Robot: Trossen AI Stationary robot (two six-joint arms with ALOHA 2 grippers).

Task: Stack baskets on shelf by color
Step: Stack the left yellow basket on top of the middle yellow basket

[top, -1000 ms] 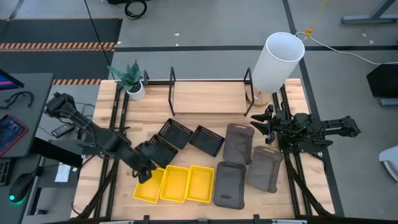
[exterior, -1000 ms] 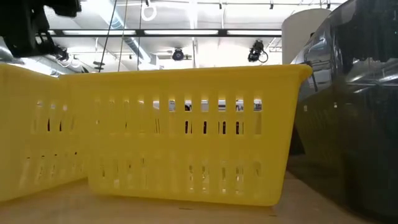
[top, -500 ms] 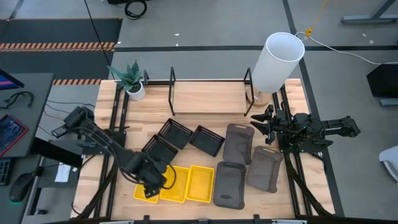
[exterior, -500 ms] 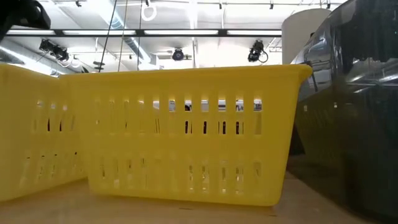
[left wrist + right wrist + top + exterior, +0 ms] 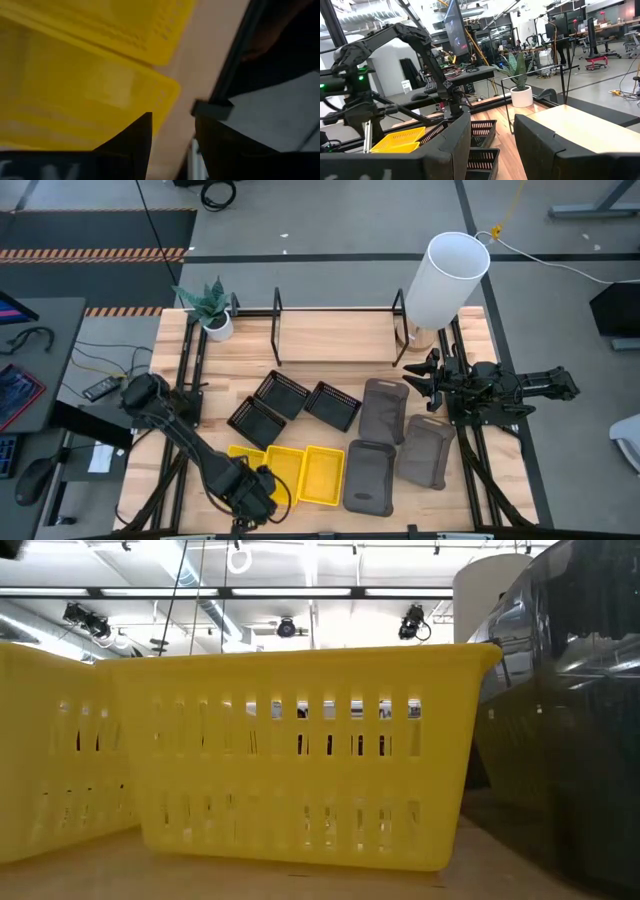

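Yellow baskets (image 5: 298, 473) sit side by side at the front edge of the wooden table (image 5: 330, 345), and the left gripper (image 5: 252, 492) hangs low over the one farthest to the left, hiding most of it. In the left wrist view its two dark fingers (image 5: 135, 142) stand apart with nothing between them, right above the yellow corner near the table's edge. Three black slatted baskets (image 5: 283, 393) lie in a bunch just behind the yellow ones. Three dark grey baskets (image 5: 383, 412) lie to their right, in two rows. The shelf (image 5: 276, 327) of black rods stands at the back of the table, with no basket on it. A small potted plant (image 5: 212, 310) sits by its left end and a tall white cylinder (image 5: 444, 279) by its right end. The right gripper (image 5: 418, 376) waits at the right side of the table, near the grey baskets, its fingers (image 5: 454, 145) apart and holding nothing.
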